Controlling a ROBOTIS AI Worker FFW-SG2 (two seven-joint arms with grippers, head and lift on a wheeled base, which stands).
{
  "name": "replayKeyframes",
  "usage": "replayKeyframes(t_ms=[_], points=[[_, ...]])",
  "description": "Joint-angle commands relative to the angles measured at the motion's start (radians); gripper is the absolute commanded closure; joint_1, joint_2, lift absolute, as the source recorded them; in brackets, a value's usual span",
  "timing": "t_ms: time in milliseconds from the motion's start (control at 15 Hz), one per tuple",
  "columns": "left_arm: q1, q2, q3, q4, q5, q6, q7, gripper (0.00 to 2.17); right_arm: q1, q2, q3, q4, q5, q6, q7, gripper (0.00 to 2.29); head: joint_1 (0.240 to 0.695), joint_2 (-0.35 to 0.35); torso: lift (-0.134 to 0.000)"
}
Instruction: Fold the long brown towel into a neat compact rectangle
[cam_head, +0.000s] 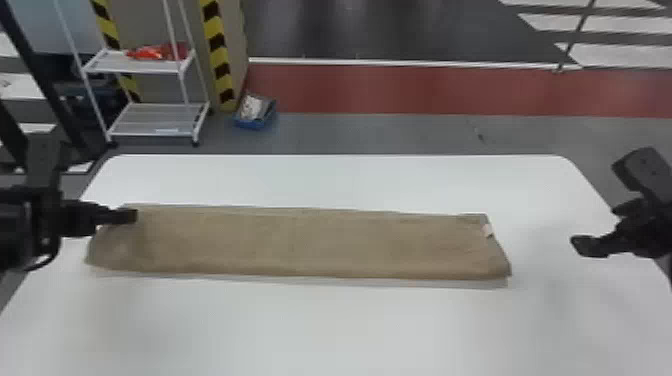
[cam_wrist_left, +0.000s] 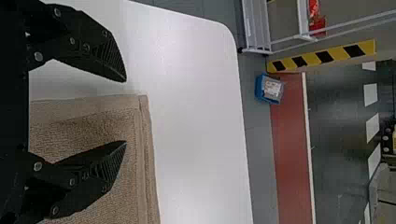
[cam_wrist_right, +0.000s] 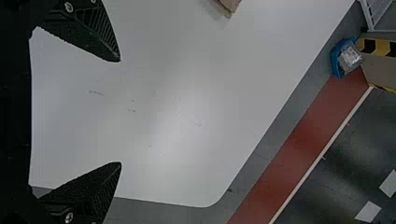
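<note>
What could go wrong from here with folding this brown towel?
The left gripper has its jaws open at the left end of the towel; closing there might catch only some of the cloth, which could then slip or bunch. The right gripper hangs clear of the towel's right end, so a pull from the left alone could drag or skew the long strip.

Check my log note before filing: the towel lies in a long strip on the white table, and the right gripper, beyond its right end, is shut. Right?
The right gripper is open, not shut: the right wrist view shows its fingers wide apart. The rest, towel included, stands.
</note>
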Motion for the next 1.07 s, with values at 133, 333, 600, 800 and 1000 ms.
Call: replayKeyframes(t_ms=[133, 333, 600, 800, 1000], points=[[0.000, -0.002, 0.001, 0.000, -0.003, 0.000, -0.002, 0.64, 0.008, 0.000, -0.002, -0.008, -0.002, -0.001, 0.002, 0.09, 0.695, -0.037, -0.124], [0.000, -0.002, 0.001, 0.000, -0.004, 0.000, -0.003, 0.64, 0.016, -0.003, -0.014, -0.012, -0.003, -0.001, 0.005, 0.09, 0.695, -0.037, -0.124], [0.003, -0.003, 0.001, 0.000, -0.009, 0.000, -0.013, 0.87, 0.019, -0.005, -0.017, -0.015, -0.008, -0.001, 0.006, 0.09, 0.695, -0.042, -0.124], [0.011, -0.003, 0.001, -0.009, -0.004, 0.000, -0.016, 1.09, 0.019, -0.005, -0.023, -0.015, -0.010, -0.001, 0.005, 0.09, 0.695, -0.044, -0.124], [0.035, 0.000, 0.026, -0.057, 0.013, 0.003, -0.031, 1.09, 0.010, 0.002, -0.028, -0.015, -0.026, 0.018, 0.002, 0.09, 0.695, -0.048, -0.124]])
